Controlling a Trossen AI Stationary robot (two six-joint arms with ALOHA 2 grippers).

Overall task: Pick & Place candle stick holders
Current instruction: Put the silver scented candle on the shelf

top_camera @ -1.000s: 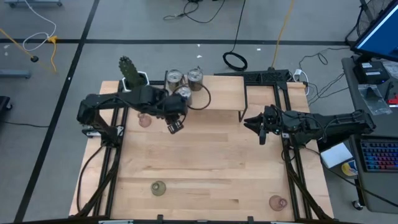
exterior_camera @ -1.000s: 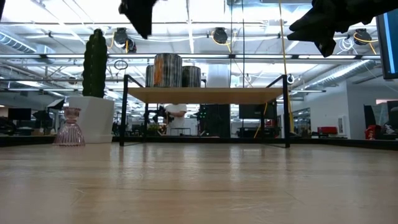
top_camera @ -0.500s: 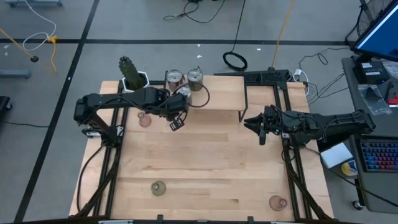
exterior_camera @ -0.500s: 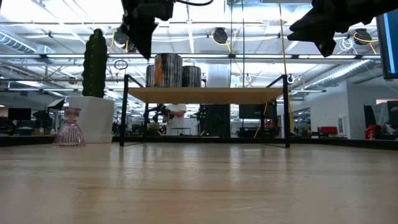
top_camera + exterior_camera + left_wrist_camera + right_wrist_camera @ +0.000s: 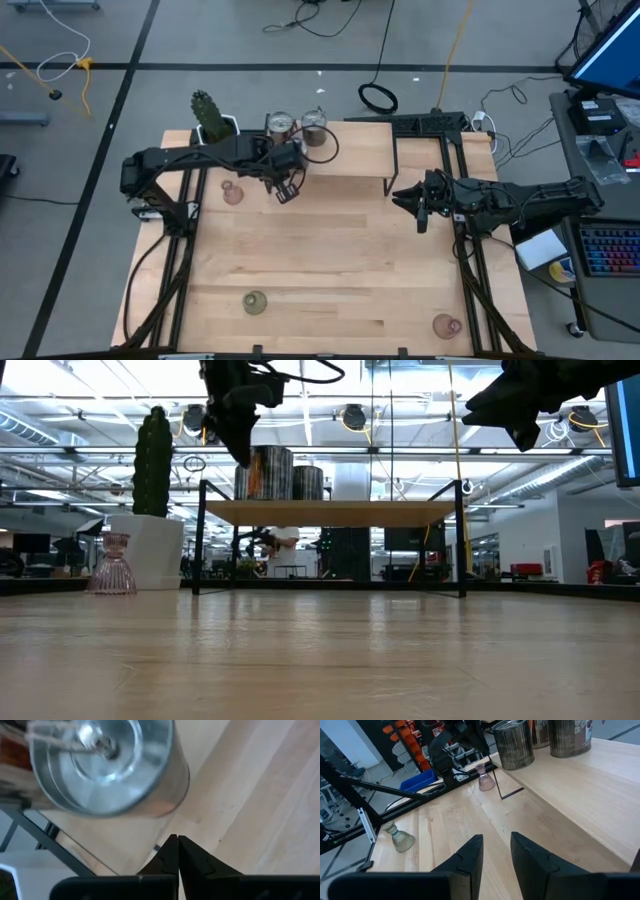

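Both arms are matte black, built of chunky jointed segments, each rising from a black tubular frame bolted along its side of the wooden table (image 5: 330, 270). Left gripper (image 5: 178, 851): two black fingers tapering to sharp wedge tips off a broad black crossbar; a thin black cable loops from the wrist just beside the raised shelf (image 5: 350, 155). Right gripper (image 5: 495, 852): two black fingers of the same kind, tapering to angular wedge tips, with stepped, notched faces, on the same broad black crossbar.
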